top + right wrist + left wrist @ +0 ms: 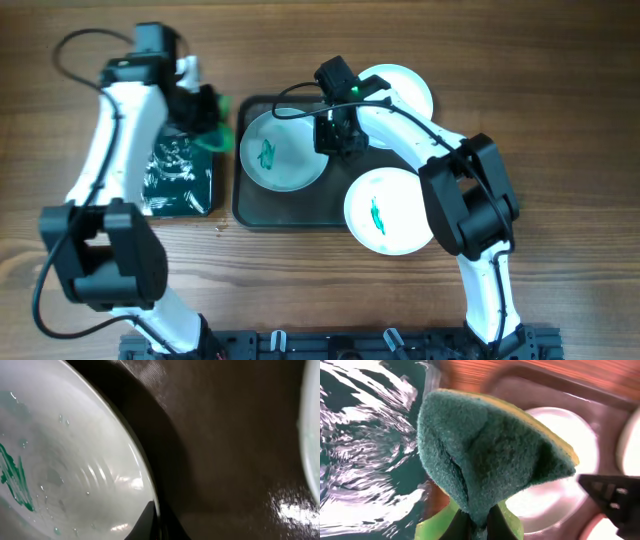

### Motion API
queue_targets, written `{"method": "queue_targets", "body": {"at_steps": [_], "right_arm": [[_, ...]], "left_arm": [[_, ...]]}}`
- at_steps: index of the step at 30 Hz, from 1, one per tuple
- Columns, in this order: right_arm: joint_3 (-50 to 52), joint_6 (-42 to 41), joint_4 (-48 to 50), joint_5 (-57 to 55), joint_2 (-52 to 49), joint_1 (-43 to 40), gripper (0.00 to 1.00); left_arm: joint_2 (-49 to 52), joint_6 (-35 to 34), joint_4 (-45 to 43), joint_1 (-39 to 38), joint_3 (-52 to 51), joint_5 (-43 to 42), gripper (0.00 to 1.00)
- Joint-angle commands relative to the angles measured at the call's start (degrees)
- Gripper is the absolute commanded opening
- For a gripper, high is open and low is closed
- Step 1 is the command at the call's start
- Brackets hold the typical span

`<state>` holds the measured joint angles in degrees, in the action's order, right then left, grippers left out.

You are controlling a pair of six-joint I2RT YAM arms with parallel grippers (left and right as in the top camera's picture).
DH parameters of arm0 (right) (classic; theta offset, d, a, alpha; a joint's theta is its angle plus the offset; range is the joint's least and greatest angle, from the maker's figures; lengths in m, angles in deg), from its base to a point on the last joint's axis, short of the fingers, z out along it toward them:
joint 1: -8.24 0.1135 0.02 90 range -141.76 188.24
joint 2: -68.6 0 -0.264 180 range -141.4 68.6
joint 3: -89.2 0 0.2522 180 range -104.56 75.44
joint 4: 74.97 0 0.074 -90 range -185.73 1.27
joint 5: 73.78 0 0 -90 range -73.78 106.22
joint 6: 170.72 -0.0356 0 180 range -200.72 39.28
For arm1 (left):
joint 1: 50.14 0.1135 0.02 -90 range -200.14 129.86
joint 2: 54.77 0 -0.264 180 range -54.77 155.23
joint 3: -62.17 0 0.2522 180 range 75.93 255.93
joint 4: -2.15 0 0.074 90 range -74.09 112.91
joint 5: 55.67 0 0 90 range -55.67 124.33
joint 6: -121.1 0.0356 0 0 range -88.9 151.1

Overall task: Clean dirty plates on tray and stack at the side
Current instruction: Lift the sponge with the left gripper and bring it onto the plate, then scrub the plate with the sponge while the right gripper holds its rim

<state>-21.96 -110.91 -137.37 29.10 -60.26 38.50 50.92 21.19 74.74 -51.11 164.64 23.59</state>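
Wood-grain table (570, 110) is occupied at its middle by the tray (290, 208) (glistening wet); its smeared plate (280, 160) is pinched at the rim by the right gripper (337, 135), a green sponge (485, 455) by the left gripper (205, 122).

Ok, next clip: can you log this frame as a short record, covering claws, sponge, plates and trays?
left claw: shut on the sponge, held by the small tray's right edge
right claw: pinching the rim of the centre plate
centre plate: on the large tray, green smear
near plate: green smear, at the large tray's right front corner
far plate: partly hidden by the right arm, no smear visible
small tray: wet, left of the large tray
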Motion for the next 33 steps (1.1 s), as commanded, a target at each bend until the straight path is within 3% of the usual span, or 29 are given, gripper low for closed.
{"method": "queue_targets", "body": {"at_steps": [1, 6, 16, 23, 26, 28, 33], "right_arm": [[0.42, 1.49, -2.03, 1.66, -2.19, 0.04, 0.04], [1.79, 3.32, -2.12, 3.10, -2.19, 0.02, 0.04], [12.44, 6.32, 8.28, 13.84, -2.19, -3.58, 0.04], [12.68, 6.27, 8.81, 13.92, -2.19, -3.89, 0.04], [12.68, 6.25, 8.87, 13.73, -2.19, -3.87, 0.04], [12.68, 6.21, 8.87, 13.70, -2.19, -3.89, 0.04], [12.68, 6.25, 8.81, 13.73, -2.19, -3.89, 0.04]], "left_arm": [[2.51, -4.52, -2.08, -6.29, -0.74, -2.47, 0.04], [8.81, -6.29, -2.67, -10.93, -0.74, -0.96, 0.04], [16.85, -7.87, -2.49, -11.19, -1.84, 2.27, 0.04], [15.78, -19.82, 0.17, -15.74, -2.34, 25.75, 0.04], [15.41, -21.05, 1.33, -19.26, -2.32, 28.06, 0.04], [15.43, -20.41, 1.86, -21.92, -2.36, 23.52, 0.04], [15.43, -5.40, -1.88, -23.65, -2.36, -7.26, 0.04]]}}
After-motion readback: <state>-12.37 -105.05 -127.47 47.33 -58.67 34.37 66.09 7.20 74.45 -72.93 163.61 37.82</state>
